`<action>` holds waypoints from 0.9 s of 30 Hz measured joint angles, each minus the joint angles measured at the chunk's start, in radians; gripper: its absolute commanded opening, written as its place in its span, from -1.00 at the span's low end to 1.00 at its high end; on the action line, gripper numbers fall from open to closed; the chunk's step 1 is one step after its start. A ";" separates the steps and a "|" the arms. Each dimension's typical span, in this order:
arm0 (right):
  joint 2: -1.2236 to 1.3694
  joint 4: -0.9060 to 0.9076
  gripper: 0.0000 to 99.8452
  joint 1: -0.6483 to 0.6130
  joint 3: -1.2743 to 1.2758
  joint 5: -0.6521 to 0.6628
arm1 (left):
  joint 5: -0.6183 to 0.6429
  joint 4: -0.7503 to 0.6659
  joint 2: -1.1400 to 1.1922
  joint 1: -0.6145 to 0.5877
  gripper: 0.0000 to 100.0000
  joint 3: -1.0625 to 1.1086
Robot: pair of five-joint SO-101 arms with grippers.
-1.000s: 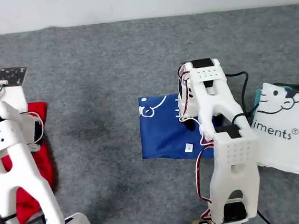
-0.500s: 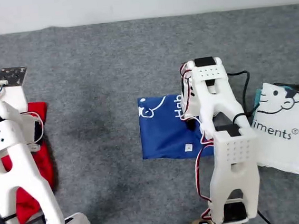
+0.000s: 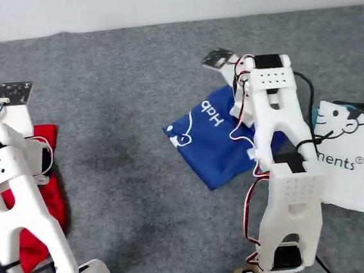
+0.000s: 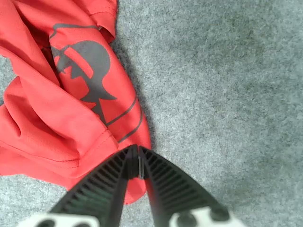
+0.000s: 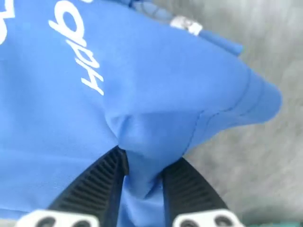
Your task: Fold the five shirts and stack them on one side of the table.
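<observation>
A folded blue shirt (image 3: 212,143) with white print lies at an angle in the middle of the grey table. One end is raised under my right arm (image 3: 270,102). In the right wrist view my right gripper (image 5: 142,165) is shut on a bunched fold of the blue shirt (image 5: 142,94). A crumpled red shirt (image 3: 53,187) lies at the table's left side, partly under my left arm (image 3: 12,185). My left gripper (image 4: 136,161) is shut, its tips together just over the hem of the red shirt (image 4: 61,109); I see no cloth between them.
A white shirt (image 3: 356,171) with dark print lies at the right edge, with a teal garment (image 3: 312,121) peeking out beneath it. Bare grey carpet (image 3: 114,104) spans the centre and the back.
My right arm swung toward the back of the table with the blue shirt, turning it from square-on to diagonal and lifting one end. The left arm has not moved.
</observation>
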 measured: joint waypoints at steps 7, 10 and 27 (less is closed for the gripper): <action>0.000 -0.141 -0.92 -0.078 0.000 0.183 | 0.000 0.000 0.000 0.000 -0.99 0.000; 0.000 -0.150 -0.73 -0.078 -0.002 0.181 | 0.000 0.000 0.000 0.000 -0.99 0.000; -0.206 0.026 -0.44 -0.086 -0.002 -0.738 | 0.000 0.000 0.000 0.000 -0.99 0.000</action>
